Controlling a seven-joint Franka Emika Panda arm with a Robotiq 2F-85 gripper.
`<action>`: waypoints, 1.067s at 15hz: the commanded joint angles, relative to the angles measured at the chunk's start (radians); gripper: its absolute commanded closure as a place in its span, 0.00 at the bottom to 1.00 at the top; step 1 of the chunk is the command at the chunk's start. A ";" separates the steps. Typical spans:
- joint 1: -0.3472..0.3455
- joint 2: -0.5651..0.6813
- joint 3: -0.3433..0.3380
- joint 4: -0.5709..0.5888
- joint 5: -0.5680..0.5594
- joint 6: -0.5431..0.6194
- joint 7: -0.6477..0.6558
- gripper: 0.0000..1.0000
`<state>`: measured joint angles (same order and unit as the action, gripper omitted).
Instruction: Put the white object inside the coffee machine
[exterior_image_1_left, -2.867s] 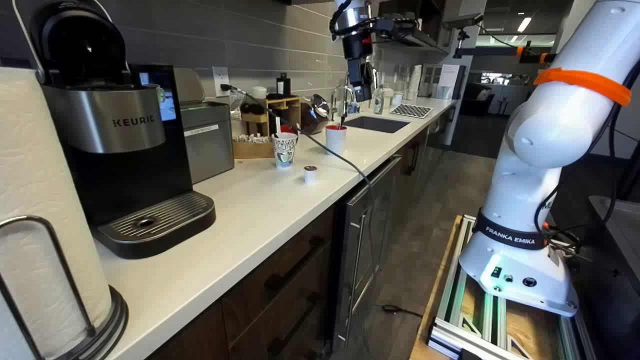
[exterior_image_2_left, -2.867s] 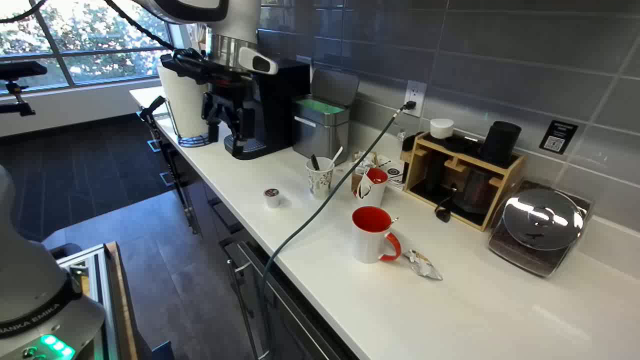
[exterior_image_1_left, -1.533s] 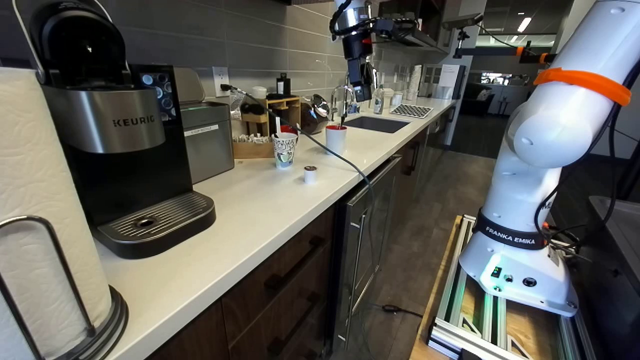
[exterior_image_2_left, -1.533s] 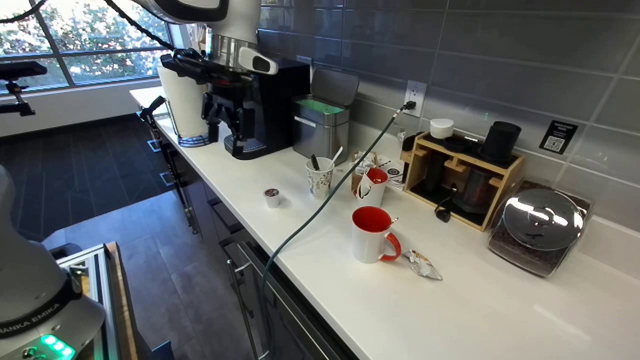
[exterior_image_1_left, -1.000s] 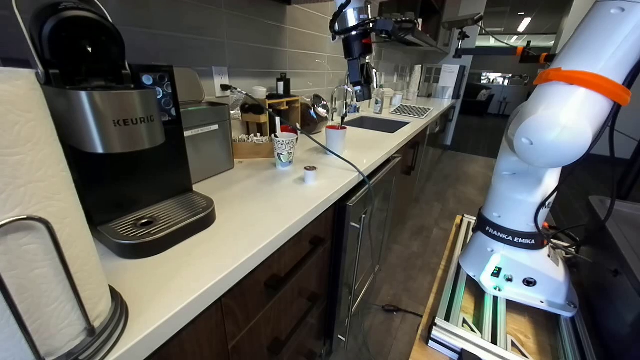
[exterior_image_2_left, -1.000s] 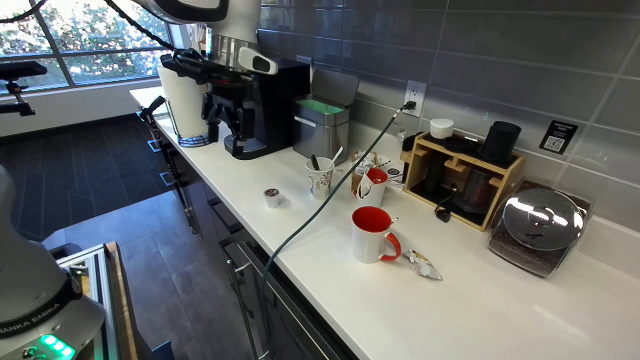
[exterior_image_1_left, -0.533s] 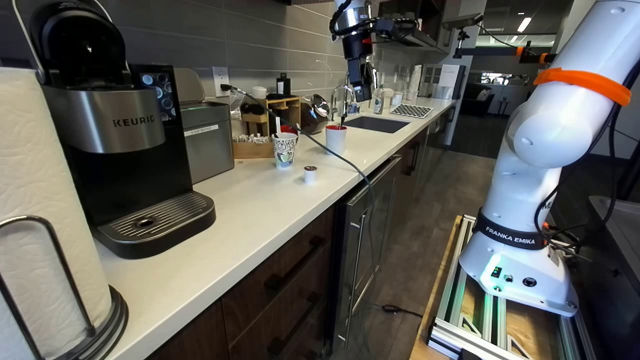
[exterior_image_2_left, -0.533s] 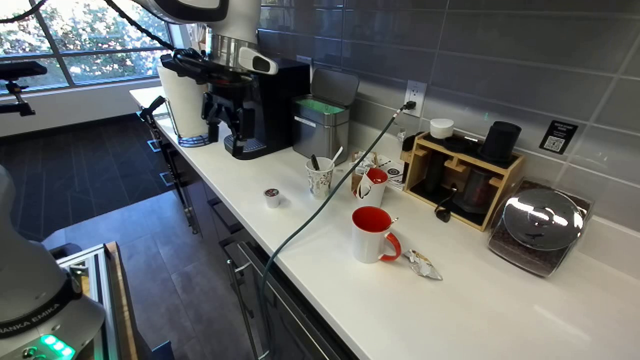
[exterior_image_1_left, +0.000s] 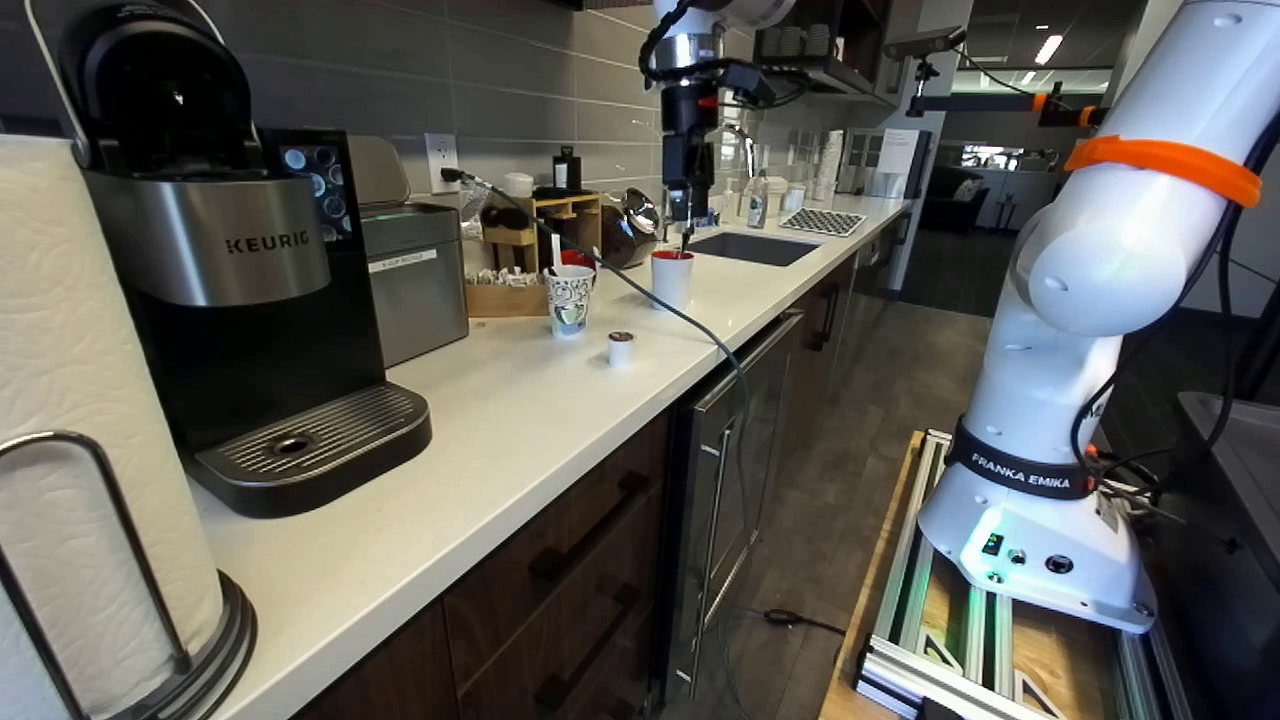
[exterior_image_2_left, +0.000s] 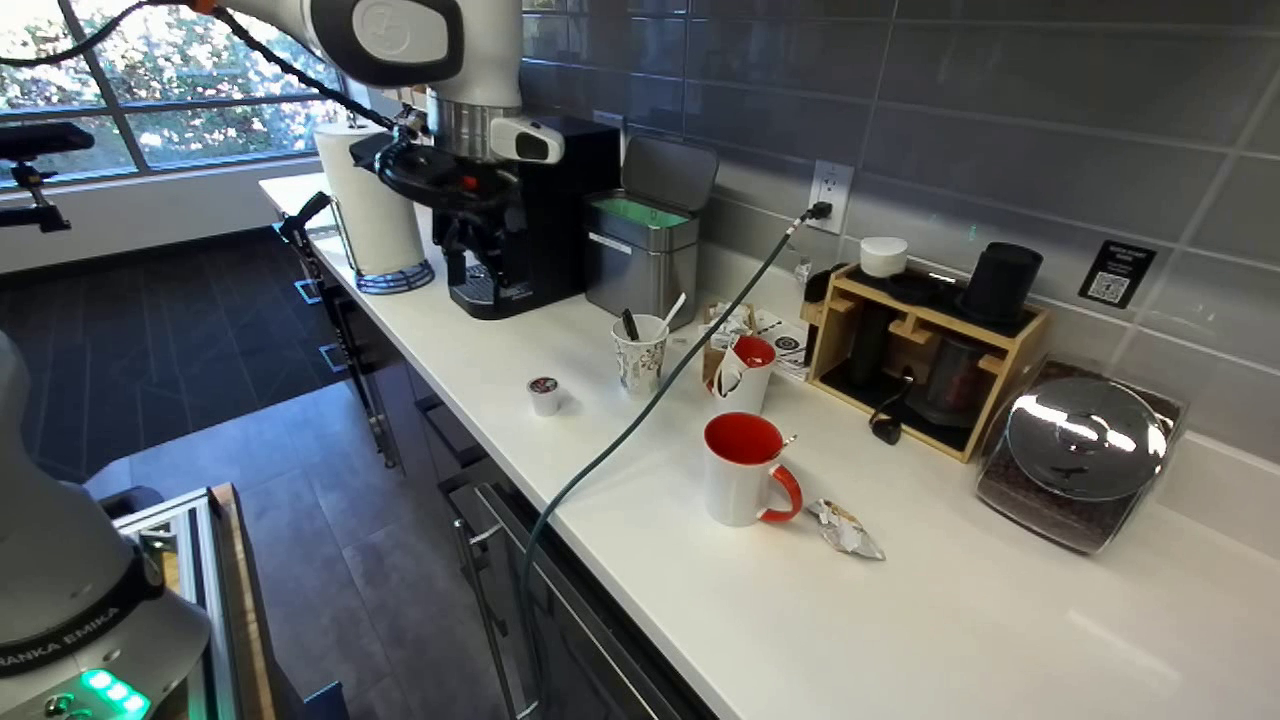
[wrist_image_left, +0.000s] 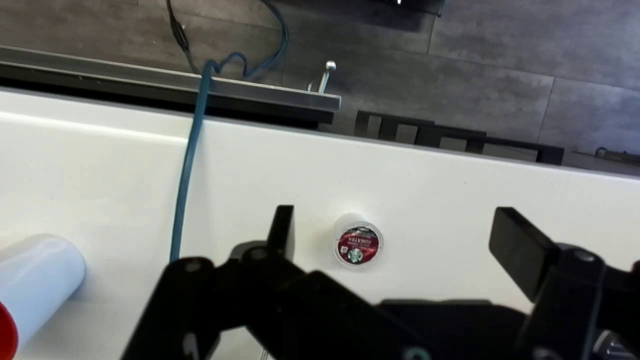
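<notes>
The white object (exterior_image_1_left: 620, 350) is a short white pod with a dark red lid label, upright on the counter; it shows also in an exterior view (exterior_image_2_left: 544, 396) and in the wrist view (wrist_image_left: 357, 242). The coffee machine (exterior_image_1_left: 225, 235) is the black Keurig with a silver front and its top raised open; it also shows in an exterior view (exterior_image_2_left: 565, 215), partly behind my gripper. My gripper (exterior_image_1_left: 689, 215) hangs above the counter, fingers down, also in an exterior view (exterior_image_2_left: 482, 282). In the wrist view my gripper (wrist_image_left: 397, 237) is open and empty; the pod shows between its fingers, nearer the left one, and below them.
A patterned cup (exterior_image_2_left: 639, 362) with stirrers stands near the pod. A cable (exterior_image_2_left: 640, 415) crosses the counter beside it. A red-white mug (exterior_image_2_left: 735, 485), a grey box (exterior_image_2_left: 640, 260) and a paper-towel roll (exterior_image_2_left: 372, 215) also stand on the counter. The counter's front edge (wrist_image_left: 380, 145) is close.
My arm stays still in the earlier frames, then my gripper has turned and shifted: leftward and slightly lower in an exterior view, slightly rightward in another. The pod has not moved.
</notes>
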<state>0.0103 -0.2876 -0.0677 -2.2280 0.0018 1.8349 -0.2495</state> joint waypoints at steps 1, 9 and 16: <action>-0.003 0.020 0.017 -0.098 0.048 0.219 0.078 0.00; -0.022 0.070 0.036 -0.203 0.028 0.424 0.300 0.00; -0.029 0.136 0.111 -0.229 -0.091 0.613 0.511 0.00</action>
<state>-0.0037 -0.2009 -0.0043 -2.4425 0.0003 2.3324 0.1266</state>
